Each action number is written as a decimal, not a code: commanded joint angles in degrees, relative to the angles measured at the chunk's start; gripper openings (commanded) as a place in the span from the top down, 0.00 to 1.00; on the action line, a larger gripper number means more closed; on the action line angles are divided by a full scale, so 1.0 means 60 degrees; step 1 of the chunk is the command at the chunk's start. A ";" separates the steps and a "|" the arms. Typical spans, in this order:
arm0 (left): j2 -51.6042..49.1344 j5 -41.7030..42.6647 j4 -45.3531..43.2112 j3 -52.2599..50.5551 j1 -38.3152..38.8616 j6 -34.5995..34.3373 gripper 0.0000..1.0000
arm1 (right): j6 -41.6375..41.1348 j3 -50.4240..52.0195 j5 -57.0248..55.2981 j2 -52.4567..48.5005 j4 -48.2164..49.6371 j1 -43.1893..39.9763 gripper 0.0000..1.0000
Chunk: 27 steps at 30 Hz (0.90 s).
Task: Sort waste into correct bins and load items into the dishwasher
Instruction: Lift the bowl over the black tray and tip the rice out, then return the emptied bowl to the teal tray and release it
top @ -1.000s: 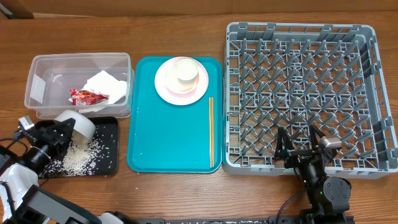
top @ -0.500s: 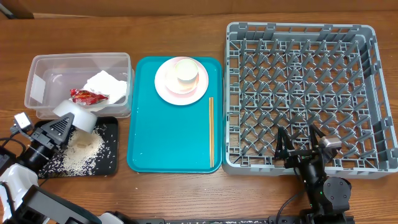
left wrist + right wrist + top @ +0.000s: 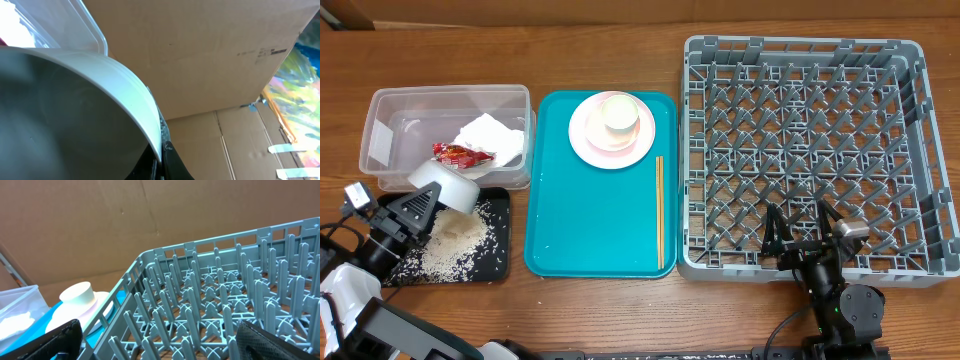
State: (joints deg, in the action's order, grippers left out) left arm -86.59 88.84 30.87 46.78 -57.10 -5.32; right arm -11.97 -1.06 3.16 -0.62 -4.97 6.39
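My left gripper point(image 3: 428, 198) is shut on the rim of a pale grey-green bowl point(image 3: 448, 183), tipped over the black tray point(image 3: 500, 258) where rice grains point(image 3: 445, 252) lie scattered. The bowl fills the lower left of the left wrist view point(image 3: 65, 110). The clear tub point(image 3: 395, 105) holds the white napkin point(image 3: 490, 135) and red wrapper point(image 3: 460, 153). A pink plate point(image 3: 585, 140) with a white cup point(image 3: 618, 115) on it and chopsticks point(image 3: 660, 210) lie on the teal tray point(image 3: 590, 220). My right gripper point(image 3: 798, 235) is open and empty over the front edge of the grey dish rack point(image 3: 810, 150).
Cardboard walls stand behind the table in both wrist views. The right wrist view shows the rack's pegs point(image 3: 220, 305) close below, and the cup on the plate point(image 3: 77, 297) at the left. Bare wood lies along the table's front.
The left gripper has shifted the bowl slightly back and up, towards the tub's edge, with the rice pile spread on the black tray. The right arm has not moved.
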 commanded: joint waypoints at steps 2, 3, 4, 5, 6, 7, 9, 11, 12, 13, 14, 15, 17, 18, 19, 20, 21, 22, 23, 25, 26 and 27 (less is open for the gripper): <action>0.0127 -0.0073 0.0135 -0.0022 -0.0040 0.0313 0.96 | 0.0036 0.0102 0.0022 0.0066 0.0062 -0.0033 0.00; 0.0127 -0.0266 0.0197 -0.0025 -0.0029 0.0208 0.96 | 0.0036 0.0098 0.0022 0.0066 0.0058 -0.0033 0.00; 0.0127 -0.0386 0.0277 -0.0025 0.0011 0.0124 0.96 | 0.0036 0.0102 0.0022 0.0066 0.0058 -0.0033 0.00; 0.0131 -0.0401 0.0335 -0.0022 0.0109 0.0015 0.96 | 0.0036 0.0102 0.0022 0.0066 0.0058 -0.0033 0.00; 0.0131 -0.0404 0.0328 -0.0022 0.0295 -0.0113 0.96 | 0.0036 0.0102 0.0022 0.0066 0.0062 -0.0033 0.00; 0.0149 -0.0477 0.0310 -0.0015 0.0463 -0.0233 0.96 | 0.0036 0.0102 0.0022 0.0066 0.0058 -0.0033 0.00; 0.0178 -0.0994 0.0313 0.0091 0.0900 -0.0586 0.96 | 0.0036 0.0102 0.0022 0.0066 0.0058 -0.0033 0.00; 0.0295 -0.1581 0.0331 0.0240 0.1402 -0.0892 0.96 | 0.0036 0.0102 0.0022 0.0066 0.0062 -0.0033 0.00; 0.0397 -0.1847 0.0357 0.0335 0.1705 -0.1071 0.96 | 0.0036 0.0102 0.0022 0.0066 0.0058 -0.0033 0.00; 0.0572 -0.2284 0.0353 0.0495 0.2167 -0.1337 0.96 | 0.0040 0.0098 0.0022 0.0066 0.0058 -0.0033 0.00; 0.0707 -0.2685 0.0353 0.0616 0.2510 -0.1530 0.96 | 0.0036 0.0098 0.0022 0.0066 0.0062 -0.0033 0.00; 0.0882 -0.3220 0.0357 0.0754 0.2929 -0.1749 0.96 | 0.0036 0.0102 0.0022 0.0066 0.0058 -0.0033 0.00; 0.1421 -0.4856 0.0401 0.0984 0.4218 -0.2164 0.96 | 0.0036 0.0102 0.0022 0.0066 0.0062 -0.0033 0.00; 0.1596 -0.5348 0.0433 0.1016 0.4696 -0.2262 0.96 | 0.0036 0.0102 0.0022 0.0066 0.0058 -0.0033 0.00; 0.1869 -0.6211 0.0470 0.1031 0.5584 -0.2459 0.96 | 0.0036 0.0102 0.0022 0.0066 0.0058 -0.0033 0.00; 0.1974 -0.6655 0.0495 0.1031 0.6033 -0.2514 0.96 | 0.0036 0.0098 0.0022 0.0066 0.0058 -0.0033 0.00; 0.2098 -0.7388 0.0539 0.1031 0.6754 -0.2601 0.96 | 0.0036 0.0098 0.0022 0.0066 0.0062 -0.0033 0.00; 0.2153 -0.7960 0.0601 0.1031 0.7286 -0.2674 0.96 | 0.0036 0.0098 0.0022 0.0066 0.0062 -0.0033 0.00; 0.2167 -0.8535 0.0674 0.1031 0.7865 -0.2765 0.96 | 0.0036 0.0102 0.0022 0.0066 0.0062 -0.0033 0.00; 0.2127 -0.9887 0.0903 0.1031 0.9213 -0.2987 0.96 | 0.0036 0.0102 0.0022 0.0066 0.0058 -0.0033 0.00; 0.2102 -1.0582 0.1013 0.1027 0.9825 -0.3096 0.96 | 0.0036 0.0102 0.0022 0.0066 0.0058 -0.0033 0.00; 0.2051 -1.1519 0.1122 0.1027 1.0553 -0.3289 0.96 | 0.0036 0.0102 0.0022 0.0066 0.0062 -0.0033 0.00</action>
State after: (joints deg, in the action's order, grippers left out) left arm -74.48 38.02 36.56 51.92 -2.17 -21.45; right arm -11.94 -1.06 3.16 -0.62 -4.97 6.39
